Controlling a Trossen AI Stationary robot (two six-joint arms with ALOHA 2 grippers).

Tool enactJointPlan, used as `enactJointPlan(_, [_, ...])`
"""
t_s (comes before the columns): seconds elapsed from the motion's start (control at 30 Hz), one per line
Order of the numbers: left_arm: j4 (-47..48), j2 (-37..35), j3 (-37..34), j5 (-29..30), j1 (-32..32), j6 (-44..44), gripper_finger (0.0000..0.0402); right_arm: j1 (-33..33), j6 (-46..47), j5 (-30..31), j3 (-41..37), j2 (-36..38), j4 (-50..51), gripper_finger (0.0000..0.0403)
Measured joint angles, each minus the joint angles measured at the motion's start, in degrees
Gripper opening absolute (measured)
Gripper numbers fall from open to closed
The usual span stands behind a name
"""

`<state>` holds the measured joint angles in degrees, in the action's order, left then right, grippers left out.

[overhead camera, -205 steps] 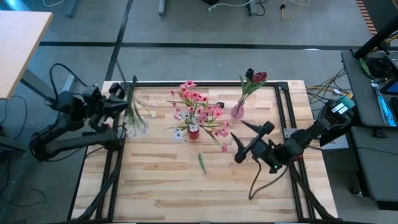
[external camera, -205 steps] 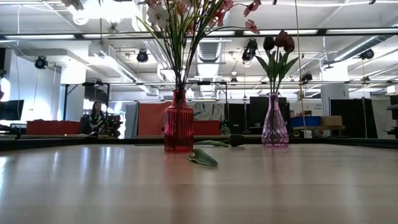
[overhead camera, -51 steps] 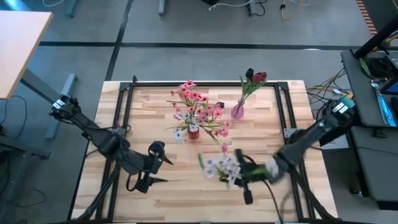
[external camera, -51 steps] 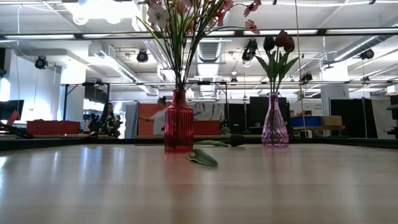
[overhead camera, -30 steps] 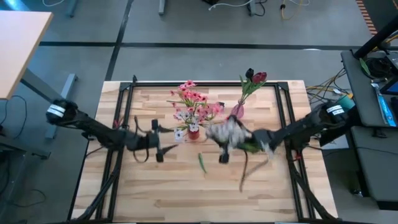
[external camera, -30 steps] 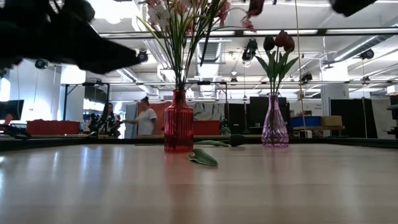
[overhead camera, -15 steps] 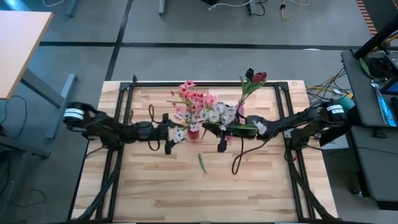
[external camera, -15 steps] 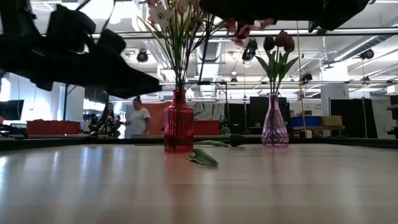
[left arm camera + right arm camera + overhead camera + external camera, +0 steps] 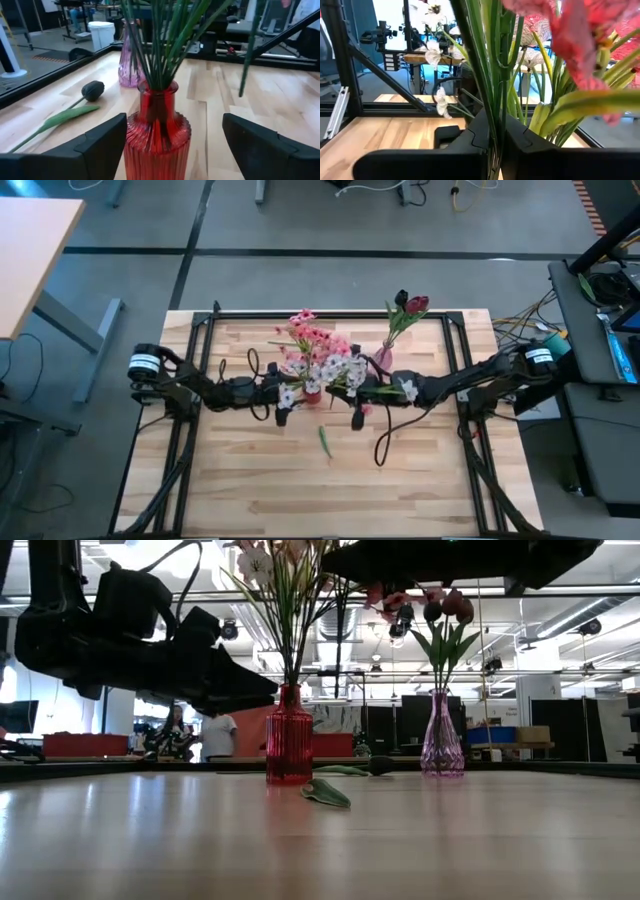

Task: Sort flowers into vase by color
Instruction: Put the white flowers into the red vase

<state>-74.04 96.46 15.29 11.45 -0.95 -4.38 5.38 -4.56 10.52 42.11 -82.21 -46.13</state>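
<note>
A red ribbed vase [image 9: 312,392] holds pink flowers [image 9: 318,340] at the table's middle. My left gripper [image 9: 285,395] reaches in from the left. Its open fingers [image 9: 100,145] stand on either side of the vase's body [image 9: 157,137]. My right gripper [image 9: 358,392] comes from the right, shut on a white blossom spray [image 9: 335,370] held among the pink flowers. A purple vase [image 9: 382,360] with dark tulips [image 9: 410,304] stands farther right. One dark bud [image 9: 92,90] lies on the table. My right gripper pinches the white spray's green stems [image 9: 495,125] between its two shut fingers [image 9: 470,135], reaching roughly level from the table's right. The spray is lifted clear of the table, with its blossoms [image 9: 441,102] up among the red vase's flowers.
A loose green leaf [image 9: 324,442] lies on the wood in front of the red vase. Black frame rails [image 9: 196,350] run along the table's left and right sides. People stand in the room beyond the table [image 9: 215,735].
My left gripper has moved toward the table's right, up to the red vase, and now stands around it. My right gripper has taken the white spray from my left gripper and carried it in among the red vase's flowers.
</note>
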Motion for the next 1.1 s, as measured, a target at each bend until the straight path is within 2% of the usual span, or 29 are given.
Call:
enactJointPlan(0.13, [0.1,-0.1,0.0,0.2,0.0,0.4,0.0333,0.0,-0.6,0.0,-0.1,0.0,0.4,0.0012])
enactJointPlan(0.27, [0.4,0.0,0.0,3.0,0.0,1.8,0.0351,0.0,-0.7,0.0,-0.2,0.0,0.5,0.0012])
enactJointPlan(0.47, [0.0,0.0,0.0,3.2,0.0,0.7,0.0354,0.0,-1.2,0.1,-0.2,0.0,1.3,0.0012])
enactJointPlan(0.6, [3.4,0.0,0.3,3.2,0.0,-0.5,0.0358,0.0,-1.9,0.0,-0.2,0.0,1.5,0.0012])
enactJointPlan(0.77, [2.7,0.0,0.7,4.8,0.0,2.3,0.0368,0.0,-2.1,0.0,-0.2,0.0,2.0,0.0012])
enactJointPlan(0.87, [2.8,0.0,0.8,4.3,0.0,1.2,0.0368,0.0,-2.1,0.1,-0.2,-0.1,2.6,0.0012])
enactJointPlan(1.0, [2.6,1.8,0.8,3.0,0.1,0.9,0.0368,0.0,-3.0,0.1,-0.3,-0.7,1.5,0.0012])
enactJointPlan(1.1, [-1.6,5.1,1.2,2.9,0.2,1.5,0.0366,0.0,-4.1,1.7,-0.3,-1.4,-0.5,0.0012])
